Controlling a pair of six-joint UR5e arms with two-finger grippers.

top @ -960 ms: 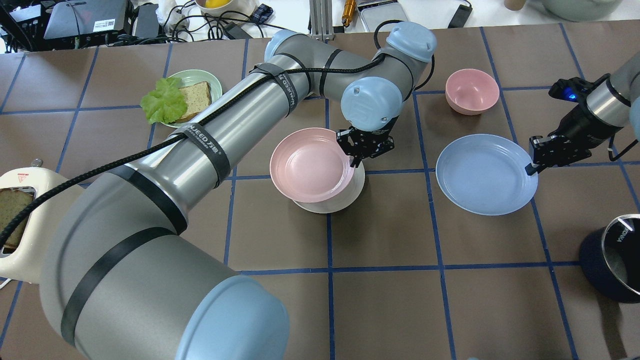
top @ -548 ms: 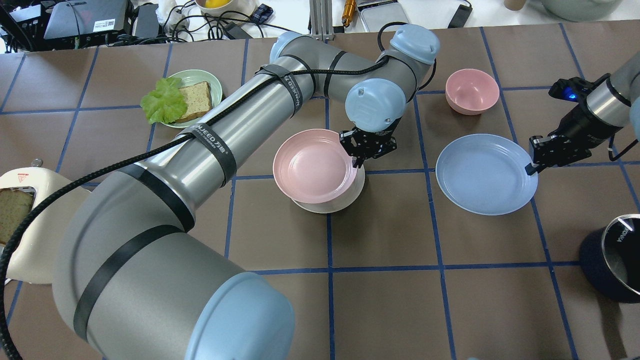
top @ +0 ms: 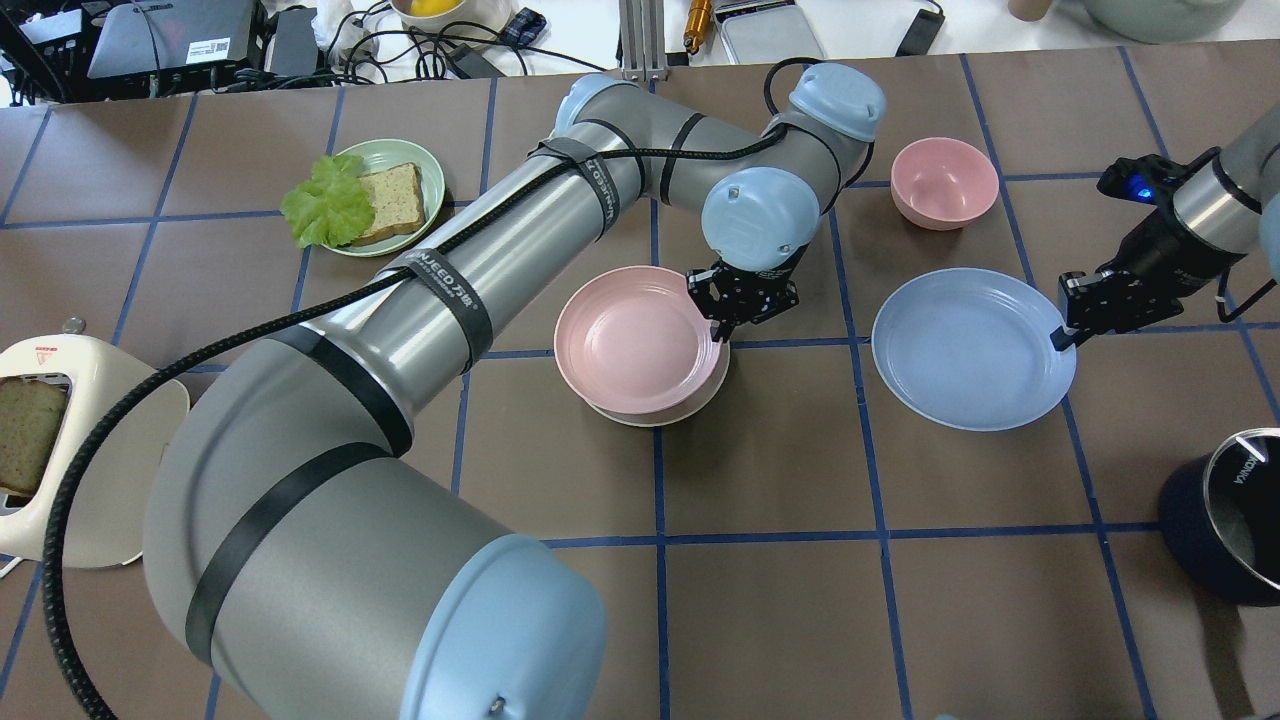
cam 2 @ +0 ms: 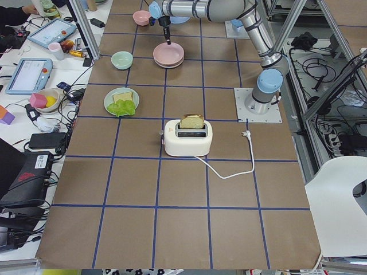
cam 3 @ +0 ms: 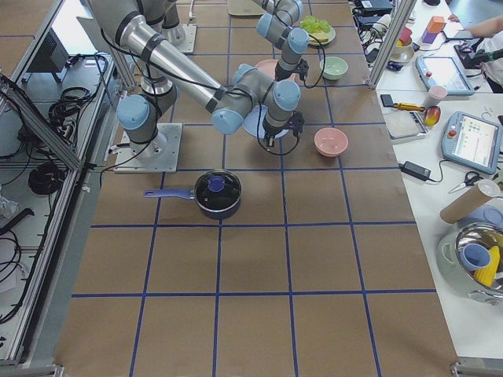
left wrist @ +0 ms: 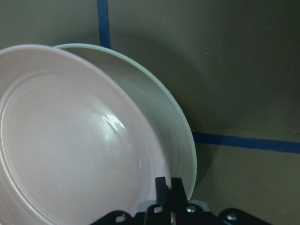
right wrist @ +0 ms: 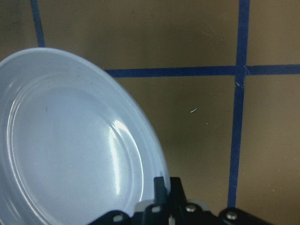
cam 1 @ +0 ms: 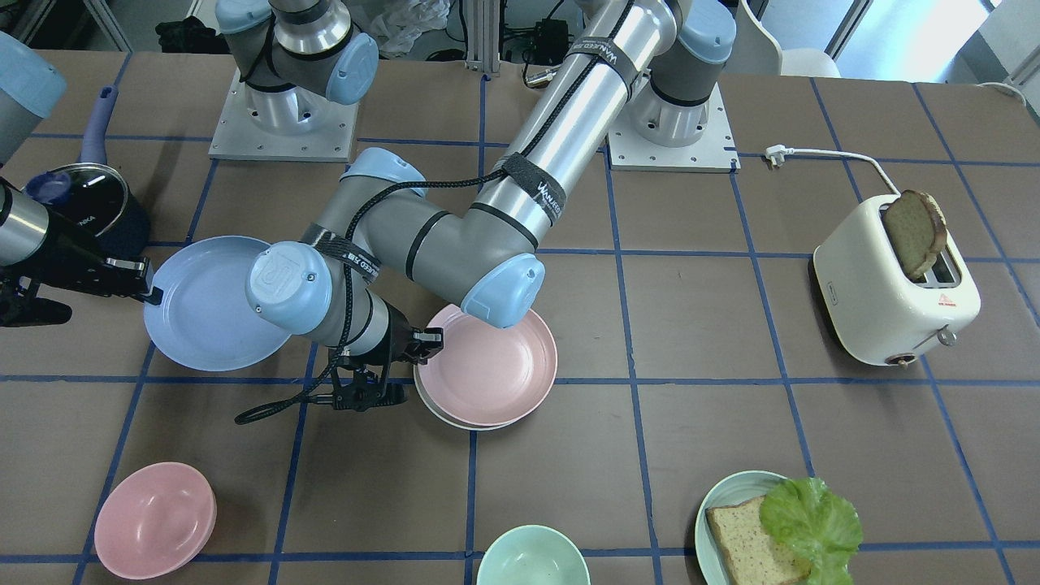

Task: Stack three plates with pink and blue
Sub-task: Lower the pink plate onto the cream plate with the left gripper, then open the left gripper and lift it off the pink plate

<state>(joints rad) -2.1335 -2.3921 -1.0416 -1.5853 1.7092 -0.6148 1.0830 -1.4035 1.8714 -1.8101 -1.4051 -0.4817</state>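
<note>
The pale pink plate lies over the cream-white plate, offset a little to the far left so that only the cream rim shows. My left gripper is shut on the pink plate's right rim, as the left wrist view shows, with the pink plate above the cream plate. The light blue plate is held up above the table to the right. My right gripper is shut on its right rim, seen in the right wrist view.
A pink bowl stands behind the blue plate. A teal plate with bread and lettuce is at the far left. A toaster is at the left edge, a dark pot at the right edge. A teal bowl stands at the table's far side.
My left gripper has carried the pink plate to the right and lower, closer over the cream plate. The right arm and the blue plate have not moved.
</note>
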